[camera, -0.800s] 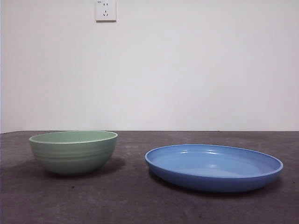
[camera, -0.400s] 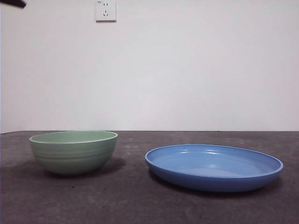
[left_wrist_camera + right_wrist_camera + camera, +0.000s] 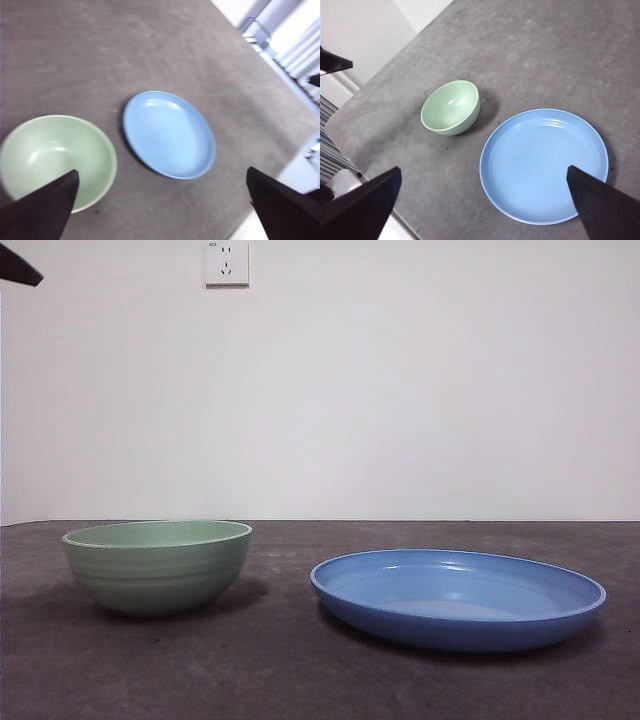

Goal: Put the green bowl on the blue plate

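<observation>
The bowl (image 3: 157,564) and plate (image 3: 458,598) both hold nothing. The bowl is pale green, glossy, faintly ridged, and stands upright at lower left of the front view on the table (image 3: 300,670), apart from the blue plate at lower right. The left gripper (image 3: 160,210) hangs above the bowl, jaws wide apart. The right gripper (image 3: 482,210), jaws also spread, hangs above both dishes, touching neither.

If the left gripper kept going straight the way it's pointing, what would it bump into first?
Probably the blue plate, or the bare table beside it. The left gripper is open, high above the table, and the plate lies between its jaws in the left wrist view. The green bowl sits off by one jaw. Depth is unclear.
</observation>
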`<state>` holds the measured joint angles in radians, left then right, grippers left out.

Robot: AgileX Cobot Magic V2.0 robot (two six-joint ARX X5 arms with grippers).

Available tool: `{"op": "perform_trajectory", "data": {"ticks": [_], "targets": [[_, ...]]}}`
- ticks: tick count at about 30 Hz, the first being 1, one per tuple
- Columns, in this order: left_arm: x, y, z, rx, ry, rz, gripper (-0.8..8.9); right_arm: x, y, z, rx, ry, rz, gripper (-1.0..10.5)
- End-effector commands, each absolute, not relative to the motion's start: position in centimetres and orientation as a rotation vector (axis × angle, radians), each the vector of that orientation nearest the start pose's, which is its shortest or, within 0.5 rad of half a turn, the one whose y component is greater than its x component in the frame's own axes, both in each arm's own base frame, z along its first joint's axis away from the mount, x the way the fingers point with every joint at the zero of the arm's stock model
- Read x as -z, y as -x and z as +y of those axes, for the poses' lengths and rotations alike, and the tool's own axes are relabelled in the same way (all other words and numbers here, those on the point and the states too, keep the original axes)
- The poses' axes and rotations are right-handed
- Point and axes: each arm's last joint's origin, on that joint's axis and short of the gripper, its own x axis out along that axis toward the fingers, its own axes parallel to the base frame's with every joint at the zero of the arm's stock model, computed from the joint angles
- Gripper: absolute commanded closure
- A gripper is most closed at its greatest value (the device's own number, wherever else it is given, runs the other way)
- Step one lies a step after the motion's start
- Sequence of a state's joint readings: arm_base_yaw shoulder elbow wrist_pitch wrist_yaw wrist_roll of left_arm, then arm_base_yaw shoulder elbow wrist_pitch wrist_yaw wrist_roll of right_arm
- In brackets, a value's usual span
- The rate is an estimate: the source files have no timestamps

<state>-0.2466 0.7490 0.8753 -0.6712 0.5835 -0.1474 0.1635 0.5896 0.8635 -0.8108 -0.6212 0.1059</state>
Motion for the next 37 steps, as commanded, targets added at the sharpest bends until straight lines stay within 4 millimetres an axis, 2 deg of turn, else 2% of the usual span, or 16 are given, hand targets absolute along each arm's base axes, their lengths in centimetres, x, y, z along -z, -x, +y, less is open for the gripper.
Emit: {"op": "perform_trajectory", "data": {"ticks": [1, 7, 15, 23, 31, 35, 37], "targets": [[-32.7, -13.8, -5.0, 0.709, 0.207, 0.625, 2.78, -33.4, -9.4, 3.3, -0.745, -0.216, 0.554, 3.2], [-30.5, -16.1, -5.1, 0.523, 0.173, 0.799, 2.82, -33.4, -9.4, 3.3, -0.751, -0.217, 0.554, 3.2], [-26.9, -20.5, -5.8, 0.361, 0.113, 0.970, 2.83, -33.4, -9.4, 3.3, -0.751, -0.218, 0.554, 3.2], [-23.2, -24.4, -6.8, 0.334, 0.102, 1.108, 2.86, -33.4, -9.4, 3.3, -0.751, -0.218, 0.554, 3.2], [-21.1, -28.7, -7.8, 0.321, 0.094, 1.212, 2.94, -33.4, -9.4, 3.3, -0.751, -0.218, 0.554, 3.2], [-20.6, -30.3, -8.2, 0.324, 0.080, 1.245, 3.93, -33.4, -9.4, 3.3, -0.751, -0.217, 0.555, 3.2], [-20.5, -31.0, -8.4, 0.324, 0.076, 1.260, 4.12, -33.4, -9.4, 3.3, -0.751, -0.218, 0.555, 3.2]]}}
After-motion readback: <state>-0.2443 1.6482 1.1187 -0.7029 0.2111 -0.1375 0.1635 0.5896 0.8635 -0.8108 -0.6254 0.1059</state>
